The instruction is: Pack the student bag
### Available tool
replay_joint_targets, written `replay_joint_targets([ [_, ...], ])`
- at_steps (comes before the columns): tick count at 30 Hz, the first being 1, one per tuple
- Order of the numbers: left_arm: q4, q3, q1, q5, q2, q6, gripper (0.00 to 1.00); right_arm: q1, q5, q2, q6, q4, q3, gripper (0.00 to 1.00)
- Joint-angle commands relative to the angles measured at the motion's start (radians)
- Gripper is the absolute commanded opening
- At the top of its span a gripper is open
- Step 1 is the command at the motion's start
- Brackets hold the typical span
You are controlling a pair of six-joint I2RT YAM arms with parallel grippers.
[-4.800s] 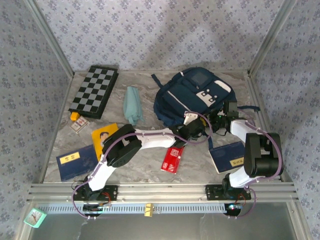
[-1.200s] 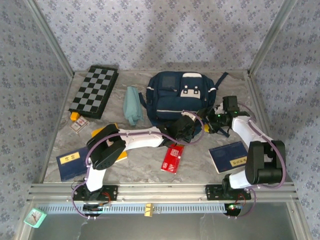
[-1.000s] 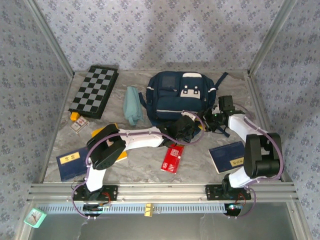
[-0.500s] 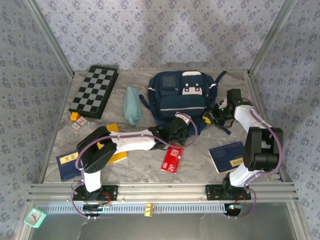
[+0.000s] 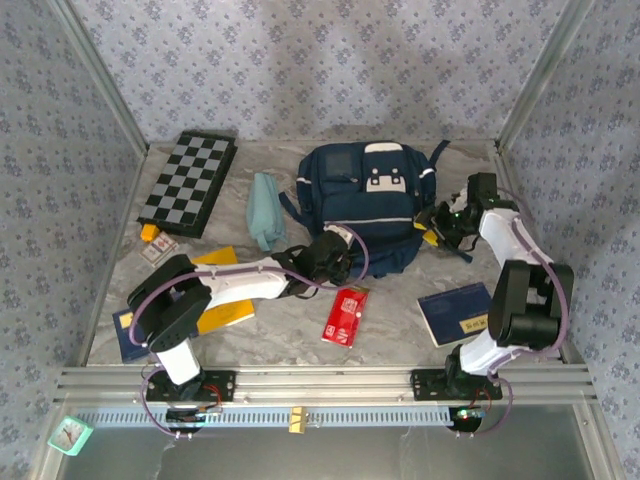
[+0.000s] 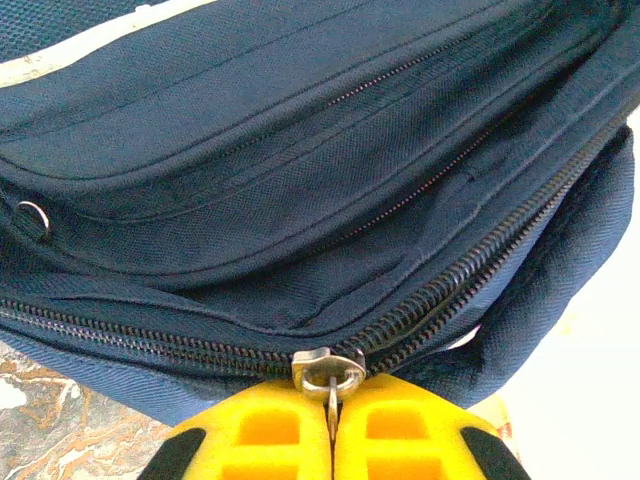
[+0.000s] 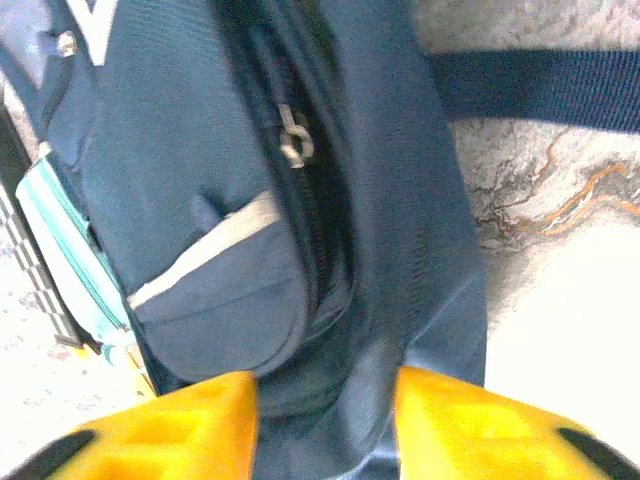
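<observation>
ITEM student bag (image 5: 365, 205), navy-blue fabric backpack with pale patches | PLACE far-centre worktop (image 5: 400, 325) | left end effector (image 6: 331, 436) pinched narrow on silver metal zipper pull (image 6: 330, 371) at bag's near edge, likely to run the zipper | right end effector (image 7: 325, 396) opening at bag's right side

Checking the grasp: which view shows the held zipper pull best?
Left wrist: the zipper pull is close up, pinched by the left gripper. In top external it's too small; right wrist faces one side of the student bag.
</observation>
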Motion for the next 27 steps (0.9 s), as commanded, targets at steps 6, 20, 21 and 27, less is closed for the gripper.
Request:
replay_joint_targets([
  [6, 0.027, 0.074, -0.02, 0.016, 0.023, -0.002, 0.0, 0.149, 0.075, -0.288, 0.203, 0.015, -0.163, 0.71],
  [20, 0.048, 0.076, -0.03, 0.027, 0.008, 0.013, 0.0, 0.431, 0.281, -0.241, 0.67, 0.358, -0.298, 0.7],
  [21, 0.049, 0.075, -0.03, 0.029, 0.007, 0.014, 0.0, 0.446, 0.293, -0.227, 0.683, 0.367, -0.297, 0.69],
  [27, 0.047, 0.088, -0.031, 0.033, 0.01, 0.018, 0.0, 0.48, 0.37, -0.157, 0.731, 0.394, -0.298, 0.59],
])
